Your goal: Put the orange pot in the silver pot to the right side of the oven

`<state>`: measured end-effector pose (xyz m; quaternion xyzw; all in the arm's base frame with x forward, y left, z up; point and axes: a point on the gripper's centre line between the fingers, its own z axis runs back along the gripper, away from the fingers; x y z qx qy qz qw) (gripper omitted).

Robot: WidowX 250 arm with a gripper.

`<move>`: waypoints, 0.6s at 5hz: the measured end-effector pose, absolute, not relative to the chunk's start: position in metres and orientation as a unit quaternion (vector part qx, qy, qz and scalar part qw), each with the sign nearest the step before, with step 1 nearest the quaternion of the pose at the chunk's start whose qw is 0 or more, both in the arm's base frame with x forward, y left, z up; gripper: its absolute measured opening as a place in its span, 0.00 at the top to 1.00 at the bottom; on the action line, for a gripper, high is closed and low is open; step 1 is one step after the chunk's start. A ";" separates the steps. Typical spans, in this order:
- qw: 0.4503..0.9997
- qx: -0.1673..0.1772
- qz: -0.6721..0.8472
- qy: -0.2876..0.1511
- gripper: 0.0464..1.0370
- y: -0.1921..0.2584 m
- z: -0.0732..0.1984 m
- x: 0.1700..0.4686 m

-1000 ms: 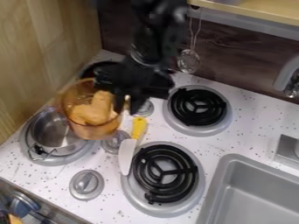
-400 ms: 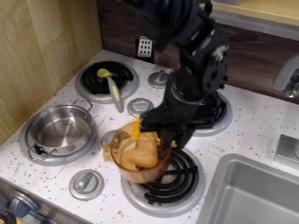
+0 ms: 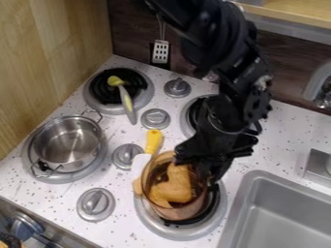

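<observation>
Item, your gripper (image 3: 208, 175): placed at the right rim of the orange pot (image 3: 173, 189), closed on that rim.
Item, the orange pot itself: see-through, a tan knob at its left side, set over the front right burner (image 3: 184, 234), well apart from the silver pot. Whether its base touches the coil, you cannot tell. Inside it you have one lumpy orange-tan piece (image 3: 176, 186).
Item, the silver pot (image 3: 67, 145): two wire handles, standing on the front left burner (image 3: 61, 179).
Item, one spatula (image 3: 154, 139): yellow handle, white blade, lying just left of the orange pot and partly hidden behind it.
Item, one yellow-headed utensil (image 3: 124, 94): head on the coil of the rear left burner (image 3: 99, 86), grey end reaching over the white speckled counter (image 3: 129, 223).
Item, the rear right burner (image 3: 186, 121): partly hidden from you by the arm (image 3: 223, 53), which comes in from the top edge.
Item, four grey counter knobs (image 3: 96, 204): in a slanting row between the left and right burners.
Item, one slotted turner (image 3: 160, 51): hanging upright against the dark back wall (image 3: 132, 34).
Item, at your right of the view: a grey sink (image 3: 242, 208), with a faucet (image 3: 317, 87) above it near the wall.
</observation>
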<state>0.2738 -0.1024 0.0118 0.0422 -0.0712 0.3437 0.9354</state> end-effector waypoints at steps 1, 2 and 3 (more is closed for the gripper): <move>0.932 0.024 0.351 -0.088 0.80 -0.111 0.002 0.280; 0.936 0.031 0.335 -0.101 0.80 -0.108 -0.001 0.287; 0.934 0.027 0.339 -0.112 0.74 -0.108 0.000 0.292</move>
